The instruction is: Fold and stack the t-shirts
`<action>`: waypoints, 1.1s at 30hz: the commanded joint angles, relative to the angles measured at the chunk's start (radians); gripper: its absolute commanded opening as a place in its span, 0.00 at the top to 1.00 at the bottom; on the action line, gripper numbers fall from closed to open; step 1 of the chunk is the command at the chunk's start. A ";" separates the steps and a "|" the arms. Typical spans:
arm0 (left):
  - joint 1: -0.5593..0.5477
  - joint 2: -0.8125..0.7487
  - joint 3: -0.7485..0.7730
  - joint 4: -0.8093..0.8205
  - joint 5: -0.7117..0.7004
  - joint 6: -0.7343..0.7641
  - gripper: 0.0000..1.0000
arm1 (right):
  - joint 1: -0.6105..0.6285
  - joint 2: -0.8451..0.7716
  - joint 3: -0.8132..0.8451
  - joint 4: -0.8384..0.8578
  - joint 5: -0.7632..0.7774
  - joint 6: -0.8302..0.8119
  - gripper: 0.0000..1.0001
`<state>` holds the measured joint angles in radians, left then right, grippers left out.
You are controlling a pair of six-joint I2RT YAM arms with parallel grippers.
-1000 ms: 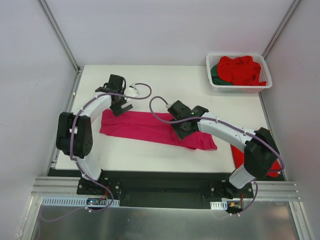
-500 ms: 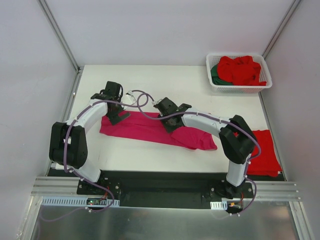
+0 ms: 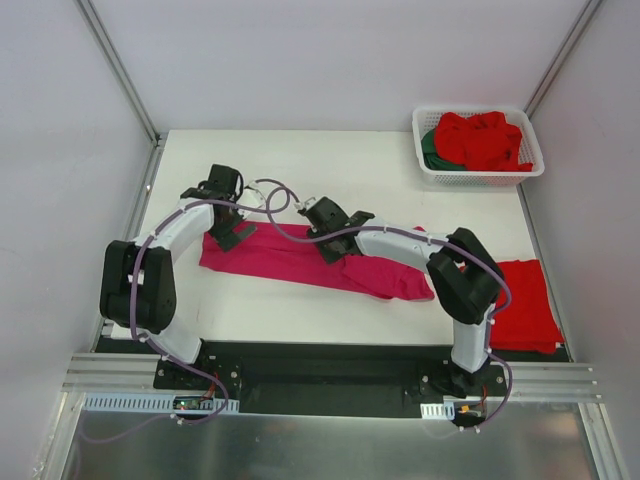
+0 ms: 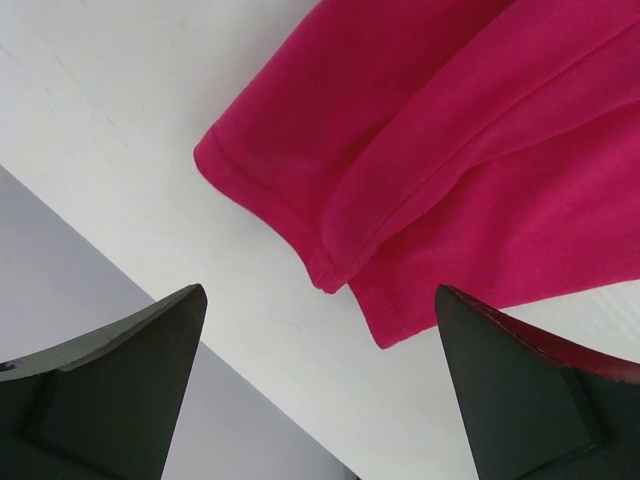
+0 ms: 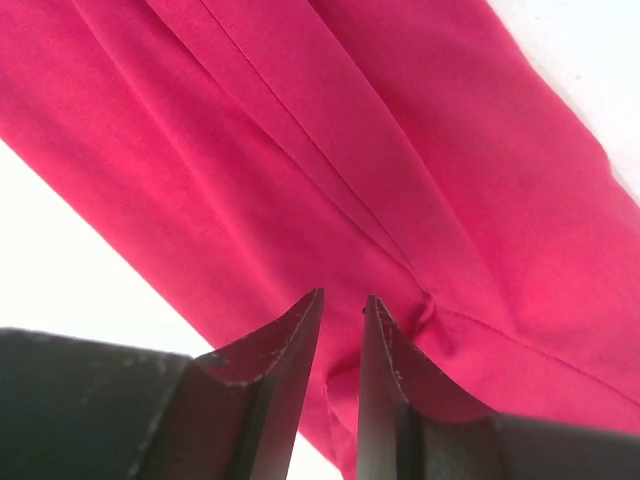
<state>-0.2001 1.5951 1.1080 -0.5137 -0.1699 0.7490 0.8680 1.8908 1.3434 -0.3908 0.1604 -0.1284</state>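
The pink t-shirt (image 3: 300, 258) lay flat on the white desk (image 3: 330, 165), folded lengthwise into a long band that ran from left to right in the overhead view. The left pincer (image 3: 232, 232) hovered over the left end of this t-shirt. In the left wrist view the left pincer (image 4: 320, 290) was fully open, its fingers set well apart on either side of the hemmed corner and not touching the cloth. The right pincer (image 3: 330, 250) was positioned over the middle of the pink t-shirt, at its far edge. In the right wrist view the right pincer (image 5: 342, 298) was closed to a narrow slit, with the tips above the pink cloth and no fabric gathered between them, so it was not gripping that t-shirt. A folded red t-shirt (image 3: 525, 310) lay just beyond the right end of the pink t-shirt, partly hidden by the right arm. A white basket (image 3: 478, 176) stood well behind that same right end and held crumpled red t-shirts (image 3: 485, 140) with a green t-shirt (image 3: 430, 148) beneath them.
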 commanded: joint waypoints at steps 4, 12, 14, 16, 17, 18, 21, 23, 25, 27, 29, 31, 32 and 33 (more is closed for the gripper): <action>0.149 0.032 0.055 -0.016 -0.025 -0.083 0.01 | 0.017 0.050 0.060 0.049 0.024 -0.059 0.67; 0.218 0.008 0.029 -0.019 0.006 -0.063 0.01 | 0.022 0.045 0.074 0.043 0.117 -0.085 0.64; 0.223 0.005 0.024 -0.019 0.010 -0.065 0.01 | 0.022 0.051 0.080 0.043 0.133 -0.088 0.64; 0.229 0.000 0.021 -0.019 0.017 -0.065 0.01 | 0.022 0.063 0.085 0.040 0.134 -0.088 0.63; 0.231 -0.001 0.019 -0.019 0.020 -0.065 0.01 | 0.022 0.082 0.101 0.033 0.133 -0.091 0.62; 0.232 -0.003 0.016 -0.019 0.024 -0.065 0.01 | 0.022 0.093 0.108 0.026 0.133 -0.091 0.62; 0.232 -0.014 0.007 -0.019 0.033 -0.068 0.01 | 0.022 0.119 0.112 0.033 0.126 -0.088 0.62; 0.232 -0.020 0.001 -0.020 0.038 -0.069 0.01 | 0.020 0.135 0.117 0.036 0.122 -0.086 0.62; 0.232 -0.027 -0.007 -0.020 0.041 -0.071 0.01 | 0.022 0.160 0.129 0.029 0.114 -0.085 0.63; 0.234 -0.032 -0.014 -0.022 0.043 -0.071 0.01 | 0.022 0.168 0.132 0.026 0.114 -0.080 0.63; 0.232 -0.037 -0.019 -0.020 0.044 -0.073 0.01 | 0.022 0.168 0.131 0.027 0.125 -0.079 0.65; 0.234 -0.038 -0.022 -0.020 0.046 -0.073 0.01 | 0.022 0.160 0.129 0.026 0.136 -0.079 0.69; 0.234 -0.037 -0.022 -0.020 0.046 -0.074 0.01 | 0.022 0.157 0.129 0.023 0.140 -0.079 0.70; 0.234 -0.038 -0.023 -0.020 0.047 -0.074 0.01 | 0.022 0.154 0.129 0.020 0.142 -0.082 0.70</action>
<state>0.0277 1.5997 1.0958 -0.5163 -0.1402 0.6937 0.8845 2.0460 1.4464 -0.3561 0.2756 -0.2089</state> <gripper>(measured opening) 0.993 0.311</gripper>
